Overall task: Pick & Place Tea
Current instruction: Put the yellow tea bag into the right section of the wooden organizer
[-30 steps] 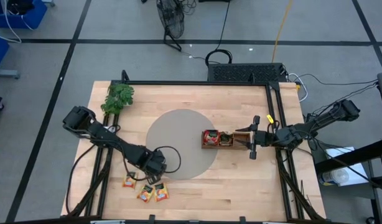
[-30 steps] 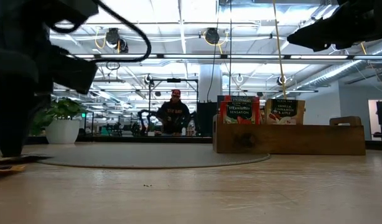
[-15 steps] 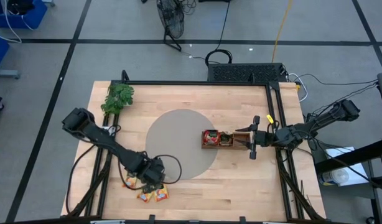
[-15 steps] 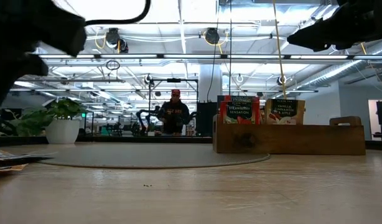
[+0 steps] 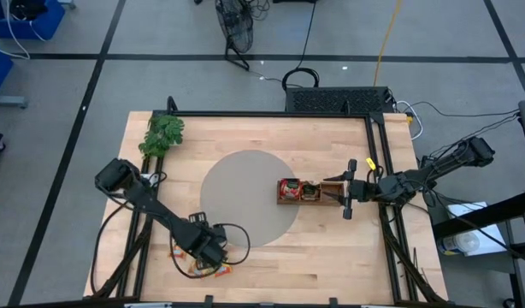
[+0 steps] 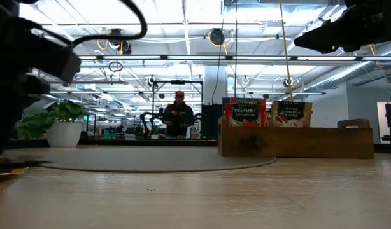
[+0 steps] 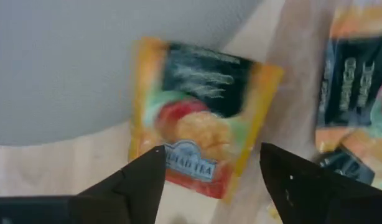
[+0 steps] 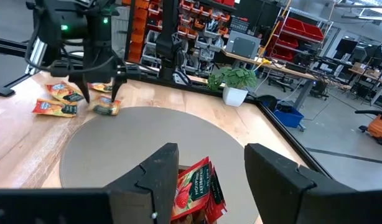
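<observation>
Several orange-yellow tea sachets (image 5: pixel 198 269) lie flat near the table's near left corner. My left gripper (image 5: pixel 207 249) hangs over them, pointing down and open. One orange sachet (image 7: pixel 200 118) lies under the gap between its fingers, partly on the grey mat's edge, and I see no touch. A second sachet (image 7: pixel 356 87) lies beside it. A red sachet (image 8: pixel 197 183) and a pale one (image 6: pixel 291 114) stand upright in the wooden tray (image 5: pixel 309 191). My right gripper (image 5: pixel 344 192) waits open and level at the tray's right end.
A round grey mat (image 5: pixel 245 192) covers the table's middle, with the tray on its right edge. A green leafy sprig (image 5: pixel 162 134) sits at the far left corner. Bare wood stretches along the near edge, right of the sachets. A person (image 6: pixel 177 117) stands far behind the table.
My left gripper has moved from the mat's near left rim toward the table's near edge and now stands over the loose sachets. The sachets and my right gripper have kept still.
</observation>
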